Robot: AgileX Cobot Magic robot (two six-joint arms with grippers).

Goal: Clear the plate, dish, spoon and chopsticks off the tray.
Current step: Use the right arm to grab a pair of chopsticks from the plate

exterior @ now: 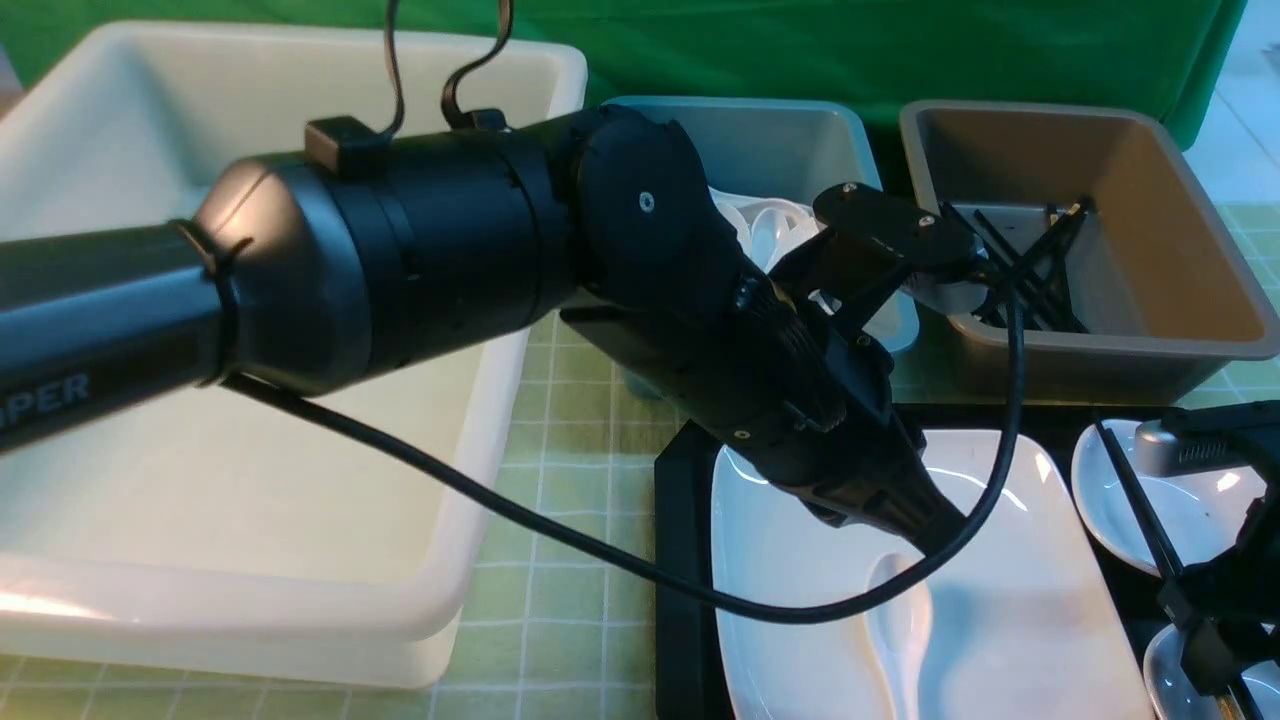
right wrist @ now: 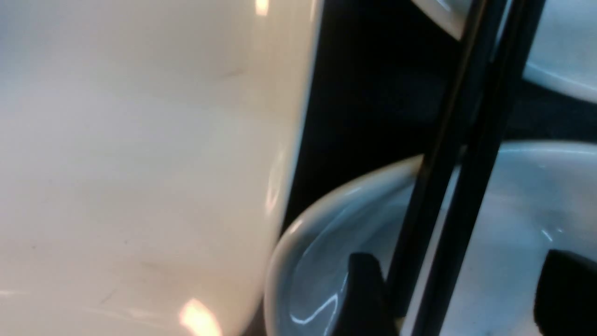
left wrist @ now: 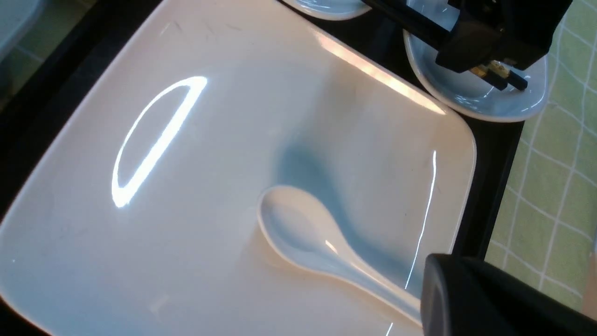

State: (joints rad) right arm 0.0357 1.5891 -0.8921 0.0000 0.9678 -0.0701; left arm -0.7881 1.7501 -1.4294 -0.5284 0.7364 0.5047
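Closest in, the left gripper (exterior: 932, 525) hovers clenched and empty over the spoon (left wrist: 298, 228) on the plate (left wrist: 210, 116). Farther right, the right gripper (right wrist: 461, 294) stands spread astride the chopsticks (right wrist: 471, 186) lying across a small dish (right wrist: 322, 242) on the tray (exterior: 685, 500) (both sticks between its jaws); squeeze squarely, then lift level.

Across the frame from the left, a thick black arm with a cable looped beneath. At its end, the left gripper (exterior: 935, 528), high over the plate (exterior: 1010, 610), tip well above the far end of the spoon (exterior: 903, 625). Spoon flat on the plate, plate on the tray (exterior: 682, 560). Right of the plate, two small white dishes (exterior: 1195, 500), the chopsticks (exterior: 1135, 505) slanting across the farther one, the right gripper (exterior: 1205, 630) over them. Left, a large white tub (exterior: 250, 300) on green checked cloth (exterior: 570, 420). Behind, a blue-grey bin (exterior: 790, 150) of white spoons and a tan bin (exterior: 1170, 250) of black chopsticks.
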